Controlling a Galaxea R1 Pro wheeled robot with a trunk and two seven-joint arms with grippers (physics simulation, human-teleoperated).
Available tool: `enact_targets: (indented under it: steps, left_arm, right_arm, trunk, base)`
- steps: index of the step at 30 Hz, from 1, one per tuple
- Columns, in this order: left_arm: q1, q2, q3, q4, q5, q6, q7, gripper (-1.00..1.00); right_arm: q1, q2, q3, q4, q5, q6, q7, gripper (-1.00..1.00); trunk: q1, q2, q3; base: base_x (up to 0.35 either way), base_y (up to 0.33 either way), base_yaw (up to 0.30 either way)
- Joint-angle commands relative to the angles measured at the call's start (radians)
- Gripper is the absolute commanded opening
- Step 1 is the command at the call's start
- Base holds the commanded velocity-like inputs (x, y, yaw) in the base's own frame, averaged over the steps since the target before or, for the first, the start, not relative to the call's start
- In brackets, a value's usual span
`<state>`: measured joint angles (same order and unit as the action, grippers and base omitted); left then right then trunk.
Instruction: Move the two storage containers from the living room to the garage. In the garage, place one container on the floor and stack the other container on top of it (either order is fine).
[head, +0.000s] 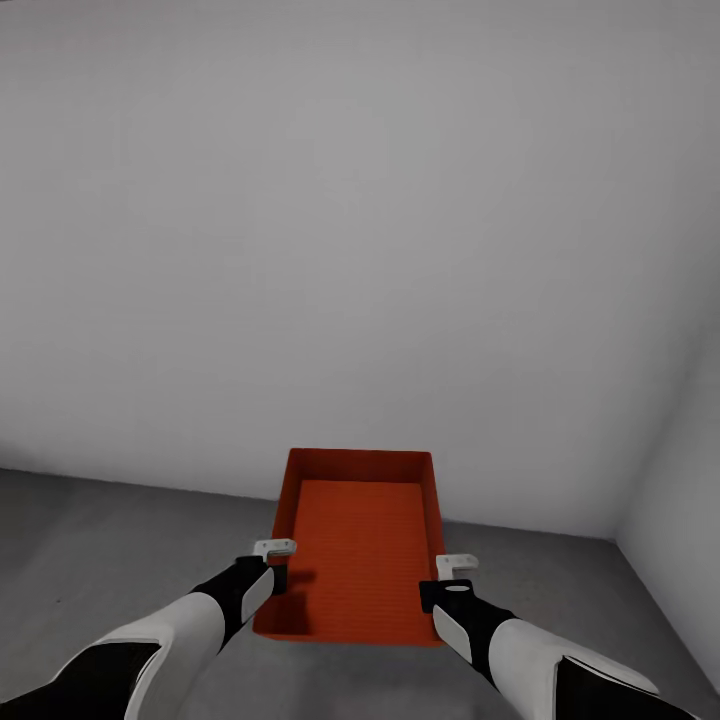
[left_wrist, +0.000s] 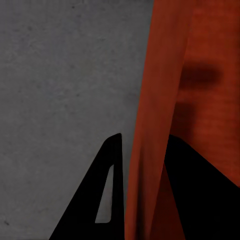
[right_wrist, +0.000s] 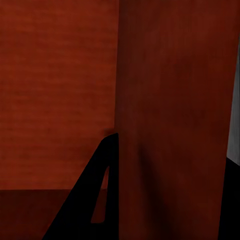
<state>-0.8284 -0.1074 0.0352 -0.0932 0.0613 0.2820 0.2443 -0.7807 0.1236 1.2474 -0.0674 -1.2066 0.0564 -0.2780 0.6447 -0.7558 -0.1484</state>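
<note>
Two arms hold one orange-red storage container (head: 360, 545) out in front of the robot, above the grey floor (head: 90, 540) and near a plain white wall (head: 350, 230). The left tool (head: 274, 562) pinches the bin's left wall, one finger (left_wrist: 102, 200) outside and one inside. The right tool (head: 452, 578) pinches the right wall the same way. The bin is open on top.

Pretty bare room here: a plain grey-white wall (head: 350, 220) takes up most of the head view, with a second wall (head: 680, 480) meeting it at a corner on the right. Down below is a grey concrete floor (head: 110, 540), and up close in the left wrist view it looks rough and mottled. Light is soft and even, brightest low on the wall.
</note>
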Motion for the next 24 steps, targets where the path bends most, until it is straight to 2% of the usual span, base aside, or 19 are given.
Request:
enact_targets:
  steps: [1, 12, 24]
  left_arm:
    - [0.0, 0.002, 0.014, 0.001, -0.005, 0.008, 0.016, -1.0]
    - [0.0, 0.0, 0.014, 0.001, -0.005, 0.008, 0.016, -1.0]
    - [0.0, 0.0, 0.014, 0.001, -0.005, 0.008, 0.016, -1.0]
  right_arm:
    - [-0.002, -0.001, -0.006, 0.026, 0.022, -0.007, -0.01, -1.0]
    - [-0.002, -0.001, -0.006, 0.026, 0.022, -0.007, -0.01, -1.0]
    - [-0.002, -0.001, -0.006, 0.026, 0.022, -0.007, -0.01, -1.0]
  trunk:
    - [0.001, -0.001, -0.001]
    - [0.001, -0.001, -0.001]
    - [0.001, -0.001, -0.001]
  base:
    - [0.323, 0.0, -0.288]
    - [0.303, 0.0, -0.281]
    - [0.027, 0.0, -0.033]
